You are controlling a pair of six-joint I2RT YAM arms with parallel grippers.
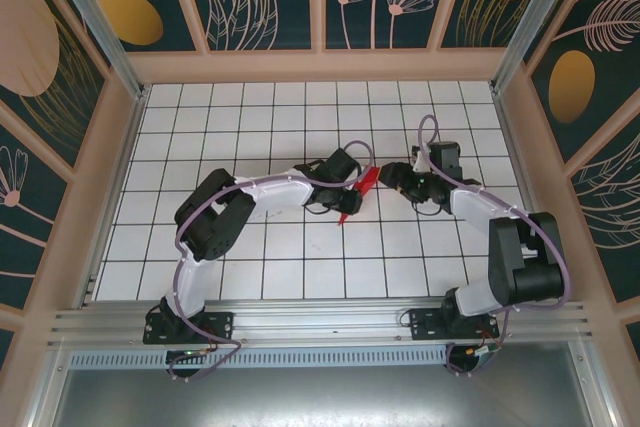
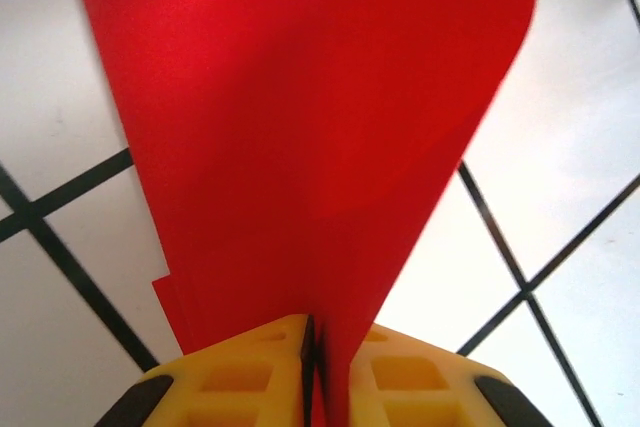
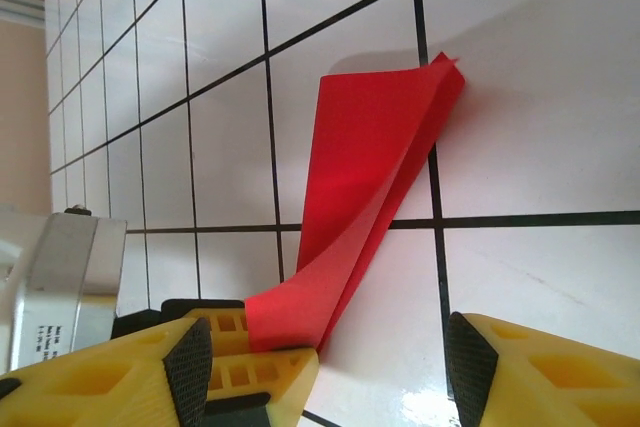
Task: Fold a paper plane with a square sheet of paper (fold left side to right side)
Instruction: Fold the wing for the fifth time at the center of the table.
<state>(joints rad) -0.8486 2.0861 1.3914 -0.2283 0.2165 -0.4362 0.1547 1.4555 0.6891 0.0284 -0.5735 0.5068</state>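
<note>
Yellow fingers [image 2: 240, 382] of the left hand [image 2: 315, 372] sit closest to the left wrist camera. They are pressed tight together on the paper plane [image 2: 300, 127], whose red layers fan up and away from the grip.

From above, this hand is near the middle of the white gridded worktop [image 1: 260, 247]. It holds the plane as a narrow slanted strip, with the pointed end toward the near left. Whether that tip touches the worktop cannot be told.

Just to the right is the right hand [image 1: 392, 179], its jaws standing wide with nothing between the pads. In the right wrist view the folded red strip rises from beside this hand's left finger and leans away to the far right over the grid lines.
</note>
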